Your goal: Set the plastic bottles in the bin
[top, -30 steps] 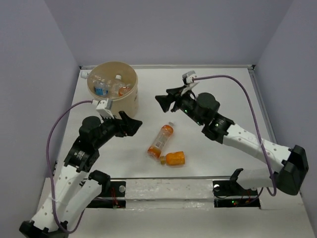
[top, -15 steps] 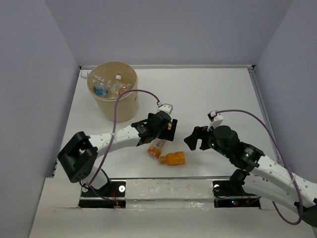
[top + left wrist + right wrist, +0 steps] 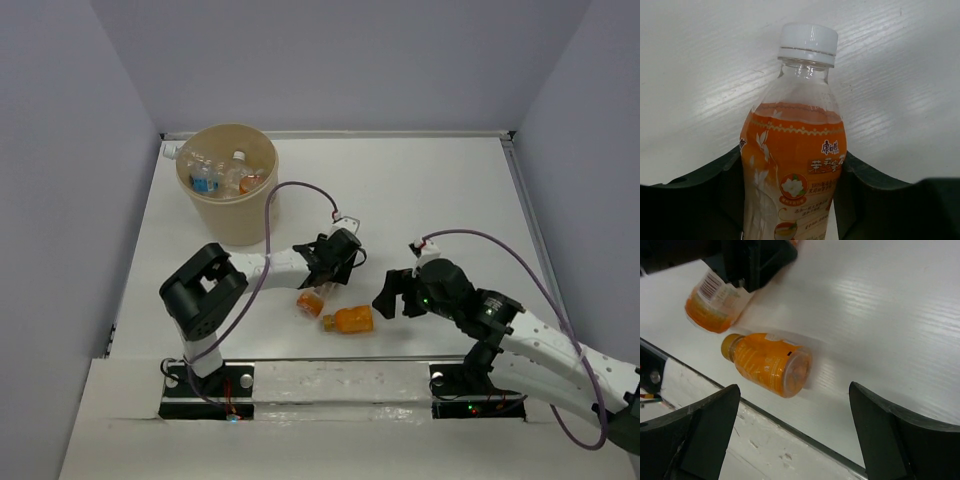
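**One table, one bin, two grippers, two orange bottles outside the bin.**
On the single white table (image 3: 430, 190) you see one cream bin (image 3: 258, 215) at the far left, with at least three bottles inside (image 3: 205, 178): one blue-labelled, one orange, one clear with a white cap. Of your two grippers, the left gripper (image 3: 328, 272) is clamped on the white-capped orange bottle (image 3: 792, 165), which lies near the front edge. The right gripper (image 3: 388, 297) stands wide apart and holds nothing, just beside the squat orange bottle (image 3: 767, 362). That bottle lies on its side close to the first, and you cannot tell whether the two touch.
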You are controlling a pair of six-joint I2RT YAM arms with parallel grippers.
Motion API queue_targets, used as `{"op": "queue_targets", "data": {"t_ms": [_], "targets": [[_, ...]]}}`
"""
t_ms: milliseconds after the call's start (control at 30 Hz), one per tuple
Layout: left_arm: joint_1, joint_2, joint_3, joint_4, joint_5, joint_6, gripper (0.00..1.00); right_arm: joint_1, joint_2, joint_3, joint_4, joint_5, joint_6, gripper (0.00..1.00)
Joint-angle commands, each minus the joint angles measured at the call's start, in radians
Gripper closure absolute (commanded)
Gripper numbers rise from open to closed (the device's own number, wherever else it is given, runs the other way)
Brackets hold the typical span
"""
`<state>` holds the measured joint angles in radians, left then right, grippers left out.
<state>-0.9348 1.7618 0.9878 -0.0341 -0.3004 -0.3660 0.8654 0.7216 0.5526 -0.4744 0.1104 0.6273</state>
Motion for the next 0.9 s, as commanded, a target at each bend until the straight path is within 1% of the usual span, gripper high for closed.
{"op": "queue_targets", "data": {"t_ms": [0, 33, 67, 100, 200, 233, 267, 300, 367, 433, 467, 500, 533, 567, 600, 667, 700, 800, 867], "targets": [[0.007, -0.120, 0.032, 0.057, -0.063, -0.002, 0.51, 0.030, 0.093, 0.015, 0.017, -0.138, -0.070, 0.05], [0.013, -0.148, 0.035, 0.051, -0.066, 0.002, 0.53, 0.030, 0.101, 0.026, 0.019, -0.137, -0.083, 0.05], [0.034, -0.209, 0.041, 0.045, -0.057, 0.004, 0.55, 0.044, 0.122, 0.052, 0.014, -0.129, -0.106, 0.05], [0.034, -0.241, 0.045, 0.045, -0.048, 0.006, 0.56, 0.044, 0.122, 0.067, 0.014, -0.129, -0.115, 0.05], [0.106, -0.385, 0.057, 0.036, 0.004, -0.001, 0.56, 0.055, 0.185, 0.127, 0.014, -0.147, -0.161, 0.05], [0.147, -0.427, 0.069, 0.036, 0.013, -0.002, 0.56, 0.067, 0.229, 0.139, 0.011, -0.147, -0.172, 0.05], [0.169, -0.505, 0.074, 0.036, 0.015, -0.001, 0.56, 0.084, 0.252, 0.157, 0.010, -0.141, -0.176, 0.05], [0.222, -0.540, 0.080, 0.042, 0.017, 0.004, 0.56, 0.105, 0.292, 0.165, 0.005, -0.117, -0.179, 0.05], [0.292, -0.635, 0.112, 0.054, 0.020, 0.024, 0.56, 0.125, 0.324, 0.173, 0.005, -0.098, -0.181, 0.05], [0.362, -0.673, 0.139, 0.077, 0.014, 0.050, 0.56, 0.145, 0.343, 0.184, -0.001, -0.071, -0.193, 0.05], [0.436, -0.680, 0.178, 0.083, 0.024, 0.062, 0.54, 0.159, 0.349, 0.188, -0.007, -0.064, -0.204, 0.05], [0.477, -0.671, 0.202, 0.076, 0.041, 0.082, 0.54, 0.159, 0.352, 0.204, -0.029, -0.055, -0.225, 0.05], [0.519, -0.654, 0.236, 0.071, 0.061, 0.082, 0.54, 0.159, 0.355, 0.214, -0.036, -0.063, -0.227, 0.05], [0.592, -0.621, 0.291, 0.069, 0.099, 0.082, 0.54, 0.170, 0.366, 0.228, -0.038, -0.077, -0.238, 0.05], [0.622, -0.602, 0.313, 0.088, 0.109, 0.078, 0.54, 0.179, 0.377, 0.248, -0.059, -0.084, -0.259, 0.04], [0.672, -0.547, 0.362, 0.120, 0.119, 0.065, 0.55, 0.190, 0.406, 0.311, -0.088, -0.040, -0.268, 0.04], [0.715, -0.529, 0.376, 0.152, 0.125, 0.046, 0.55, 0.199, 0.447, 0.334, -0.125, -0.019, -0.285, 0.04], [0.760, -0.458, 0.420, 0.206, 0.136, 0.019, 0.55, 0.213, 0.508, 0.404, -0.180, 0.008, -0.334, 0.04], [0.780, -0.426, 0.426, 0.278, 0.135, 0.004, 0.55, 0.225, 0.570, 0.440, -0.236, 0.026, -0.354, 0.03]]}}
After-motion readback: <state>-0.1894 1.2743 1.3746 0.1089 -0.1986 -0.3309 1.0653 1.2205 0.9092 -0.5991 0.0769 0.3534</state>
